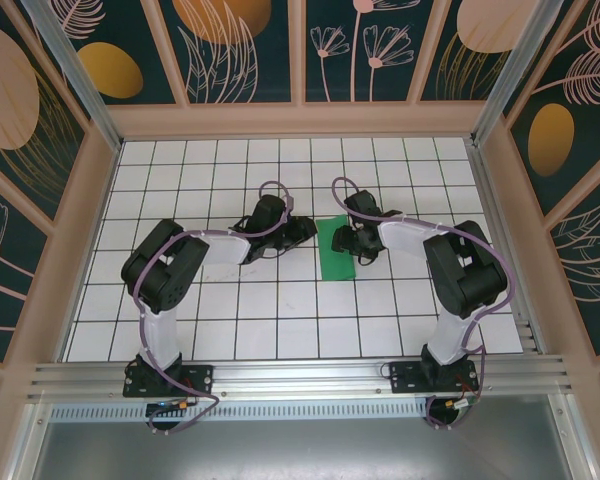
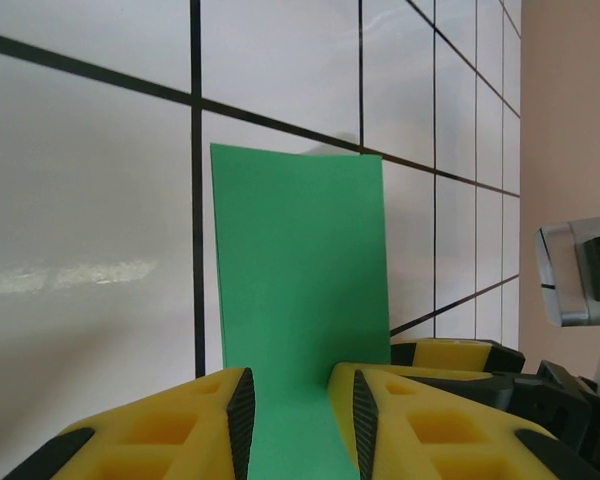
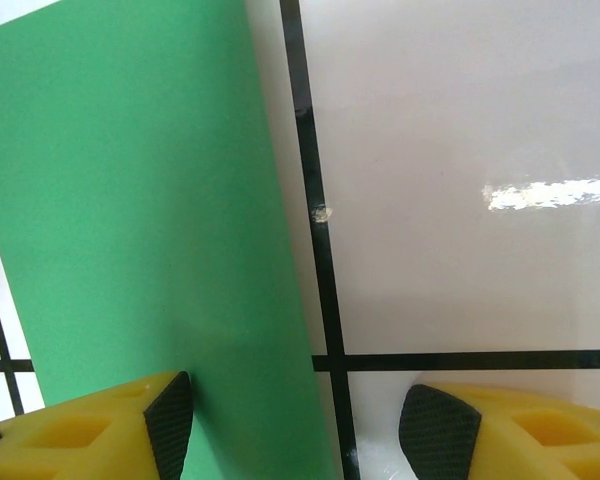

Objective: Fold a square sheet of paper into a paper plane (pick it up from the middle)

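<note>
Left jaws: narrow gap, not closed. The two yellow fingers (image 2: 160,435) sit low over the near end of the sheet of paper (image 2: 300,280). The green shows flat between the black pads (image 2: 242,415). Can't tell if the pads touch it.

Right jaws: wide. One finger (image 3: 90,435) is over the sheet (image 3: 140,200), the other finger (image 3: 525,430) is over bare desk (image 3: 460,120) beside it. The sheet's long edge runs between them, with a black grid line (image 3: 315,230) just off that edge. Nothing is held.

Sheet: flat on the desk, plain green. From above it is an oblong, longer than wide, so it reads as a folded strip, though no crease is visible. Its edges are straight and it is slightly skewed to the grid.

In the top view the sheet (image 1: 335,250) lies between the two wrists. The left wrist comes in from the sheet's left and touches or nearly touches its upper left corner. The right wrist overlaps the sheet's right edge.

In the left wrist view a yellow finger of the right jaws (image 2: 460,352) shows just past the sheet's right edge.

Left arm (image 1: 165,265) and right arm (image 1: 465,270) are both bent, elbows outward from the sheet. Their bases are on the rail (image 1: 300,375), well apart from the sheet on its near side.

The desk (image 1: 230,170) is white tile with a black grid all round the sheet.
</note>
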### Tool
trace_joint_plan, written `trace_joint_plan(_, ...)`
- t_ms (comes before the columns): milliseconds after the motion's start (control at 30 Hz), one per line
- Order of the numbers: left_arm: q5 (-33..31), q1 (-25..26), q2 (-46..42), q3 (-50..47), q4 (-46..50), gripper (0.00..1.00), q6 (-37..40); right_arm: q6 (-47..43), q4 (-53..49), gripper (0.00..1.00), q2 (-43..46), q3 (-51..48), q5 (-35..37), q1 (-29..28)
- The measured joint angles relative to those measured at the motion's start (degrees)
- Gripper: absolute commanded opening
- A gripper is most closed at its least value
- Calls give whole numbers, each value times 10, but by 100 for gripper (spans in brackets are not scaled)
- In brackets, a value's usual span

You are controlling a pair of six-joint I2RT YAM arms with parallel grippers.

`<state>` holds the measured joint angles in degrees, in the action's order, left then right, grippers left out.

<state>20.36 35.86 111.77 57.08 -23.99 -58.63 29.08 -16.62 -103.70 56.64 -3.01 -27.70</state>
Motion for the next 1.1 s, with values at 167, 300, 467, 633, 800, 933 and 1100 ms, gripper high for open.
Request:
trace_joint_plan(167, 3, 3, 5, 2, 0, 34, -1, 4, -3, 68, -2, 4, 0, 0)
trace_joint_plan(300, 7, 5, 10, 7, 0, 34, -2, 9, -3, 67, -3, 4, 0, 0)
trace_joint_plan(467, 16, 6, 18, 13, 0, 31, -2, 13, -5, 67, -5, 6, 0, 0)
trace_joint_plan(633, 20, 9, 28, 25, 2, 29, -2, 13, -7, 67, -7, 7, 1, 0)
trace_joint_plan(800, 24, 16, 34, 37, 6, 26, -2, 13, -8, 67, -7, 7, 2, 0)
trace_joint_plan(933, 24, 17, 37, 41, 11, 26, -2, 13, -8, 67, -7, 7, 2, 0)
trace_joint_plan(1100, 12, 17, 37, 41, 29, 25, 1, 11, -8, 67, -7, 7, 2, 0)
